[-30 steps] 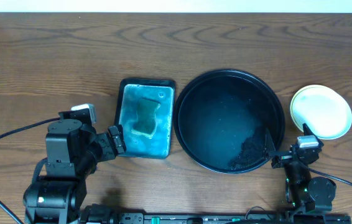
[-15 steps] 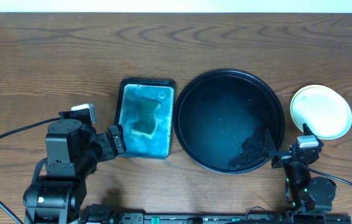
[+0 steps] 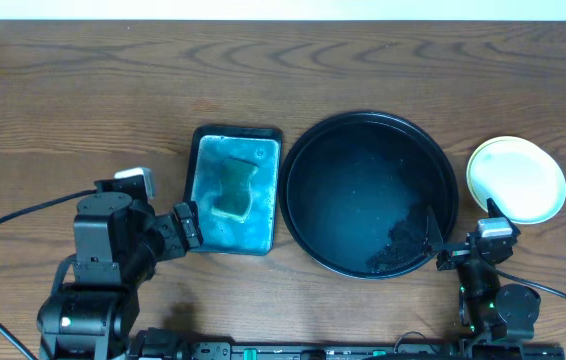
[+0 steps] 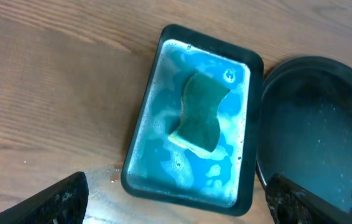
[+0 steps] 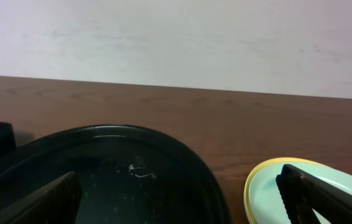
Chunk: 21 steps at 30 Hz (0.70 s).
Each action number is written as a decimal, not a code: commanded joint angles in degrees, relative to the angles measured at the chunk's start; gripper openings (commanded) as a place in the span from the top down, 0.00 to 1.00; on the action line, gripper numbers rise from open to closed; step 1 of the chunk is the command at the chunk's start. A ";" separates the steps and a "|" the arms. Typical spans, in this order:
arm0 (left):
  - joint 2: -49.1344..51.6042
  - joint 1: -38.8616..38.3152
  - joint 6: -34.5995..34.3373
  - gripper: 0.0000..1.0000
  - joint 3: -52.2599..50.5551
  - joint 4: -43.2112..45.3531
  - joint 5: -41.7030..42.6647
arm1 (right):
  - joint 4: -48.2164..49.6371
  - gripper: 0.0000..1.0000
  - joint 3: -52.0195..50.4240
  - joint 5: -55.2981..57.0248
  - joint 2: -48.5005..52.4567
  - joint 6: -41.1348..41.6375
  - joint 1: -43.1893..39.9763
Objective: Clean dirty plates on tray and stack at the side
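Nothing has shifted since the earlier frame: both arms sit parked at the near edge of the brown wood-grain tabletop [image 3: 83, 90], and every object lies where it was.

The left gripper [image 3: 189, 225] has its jaws spread wide with nothing between them, just beside the near left corner of the rectangular teal sponge tray [image 3: 258, 228]. A green, waisted sponge [image 3: 231, 188] lies in the middle of that tray on a film of pale foamy water.

The right gripper [image 3: 460, 228] is also wide open and empty. One of its fingers [image 3: 428, 222] reaches over the near right rim of the large round black tray [image 3: 348, 175].

The black tray holds no plate. Its floor looks wet, and a dark speckled patch [image 3: 398, 245] near the right finger may be grime or only shadow; the overhead view is too coarse to tell.

The small round plates [image 3: 516, 180] are stacked on the bare wood just right of the black tray. The top one is pale mint-white and unmarked. The right wrist view shows a yellow rim [image 5: 250, 196] under it.
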 commanded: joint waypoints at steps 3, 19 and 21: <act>-4.85 -0.11 1.84 0.09 -2.49 -0.74 -1.16 | -0.24 0.01 -0.07 -0.50 -0.42 0.59 0.52; -34.27 -0.07 5.57 0.09 -35.50 32.89 -1.05 | -0.24 0.01 -0.07 -0.50 -0.42 0.59 0.52; -36.89 -0.07 7.91 0.09 -39.06 37.97 0.31 | -0.24 0.01 -0.07 -0.50 -0.42 0.59 0.52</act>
